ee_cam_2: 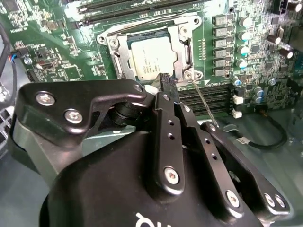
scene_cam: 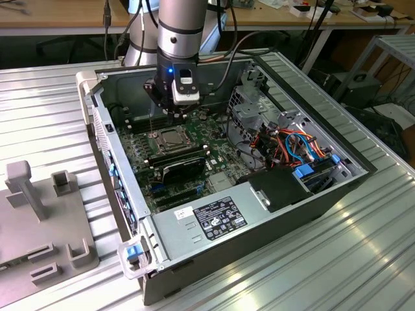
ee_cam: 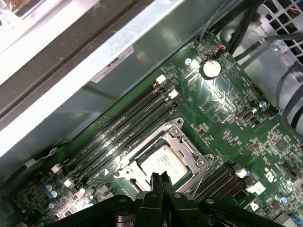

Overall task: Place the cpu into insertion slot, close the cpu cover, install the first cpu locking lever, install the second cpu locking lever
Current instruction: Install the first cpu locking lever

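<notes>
a ribbed metal table (scene_cam: 363, 259) carries an open computer case (scene_cam: 259, 243), which lies on its side with the inside facing up. the robot arm (scene_cam: 181, 26) reaches straight down into it from above. on the table at the exterior view's left, well apart from the case, sits a grey fixture (scene_cam: 45, 214) with upright posts. inside the case a silver power supply (scene_cam: 194, 223) lies along the near wall, a tangle of orange and blue cables (scene_cam: 295, 146) lies toward the exterior view's right, and a green motherboard (scene_cam: 139, 152) covers the floor. long black memory slots (ee_cam: 118, 132) run alongside the socket area. the end effector (scene_cam: 170, 120) hangs just above the insertion slot (scene_cam: 163, 137); in both wrist views its fingertips (ee_cam_2: 165, 79) (ee_cam: 160, 179) are drawn together to a narrow line with nothing seen between them, poised over the slot's edge. the cpu cover (ee_cam_2: 182, 40) (ee_cam: 191, 161) lies flat and closed on the slot, its silver frame ringing the chip. the cpu (ee_cam_2: 152, 57) (ee_cam: 163, 160) already sits in the slot, its pale metal top showing through the cover's window. a thin wire locking lever (ee_cam_2: 206, 104) (ee_cam: 198, 182) slants up from one corner of the slot, just beside the fingertips; whether they touch it i cannot tell. a round coin cell (ee_cam: 210, 68) lies on the board, apart from the slot.
</notes>
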You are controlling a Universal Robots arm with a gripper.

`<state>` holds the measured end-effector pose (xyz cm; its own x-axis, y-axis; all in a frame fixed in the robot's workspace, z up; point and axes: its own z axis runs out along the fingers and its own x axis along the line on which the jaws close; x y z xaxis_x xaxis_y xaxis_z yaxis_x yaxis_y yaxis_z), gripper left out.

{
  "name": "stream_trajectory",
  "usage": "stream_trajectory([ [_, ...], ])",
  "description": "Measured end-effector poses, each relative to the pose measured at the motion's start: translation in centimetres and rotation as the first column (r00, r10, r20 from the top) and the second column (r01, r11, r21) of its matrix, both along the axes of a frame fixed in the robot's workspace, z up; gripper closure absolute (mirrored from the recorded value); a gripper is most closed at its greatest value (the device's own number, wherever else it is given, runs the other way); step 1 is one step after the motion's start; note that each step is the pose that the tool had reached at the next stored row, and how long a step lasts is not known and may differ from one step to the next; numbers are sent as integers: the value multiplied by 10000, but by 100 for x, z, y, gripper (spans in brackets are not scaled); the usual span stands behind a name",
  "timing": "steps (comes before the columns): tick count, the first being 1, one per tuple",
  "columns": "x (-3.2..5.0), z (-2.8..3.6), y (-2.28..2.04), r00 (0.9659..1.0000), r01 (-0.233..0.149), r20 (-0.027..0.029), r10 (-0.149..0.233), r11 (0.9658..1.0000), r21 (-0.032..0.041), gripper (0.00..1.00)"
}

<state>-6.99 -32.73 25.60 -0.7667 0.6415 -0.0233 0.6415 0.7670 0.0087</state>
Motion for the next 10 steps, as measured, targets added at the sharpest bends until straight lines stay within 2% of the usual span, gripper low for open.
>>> stream_trajectory([
  [2, 0, 0, 0, 9998, -212, 0, 212, 9998, 0, 89],
  [10, 0, 0, 0, 9996, -270, 0, 270, 9996, 0, 89],
])
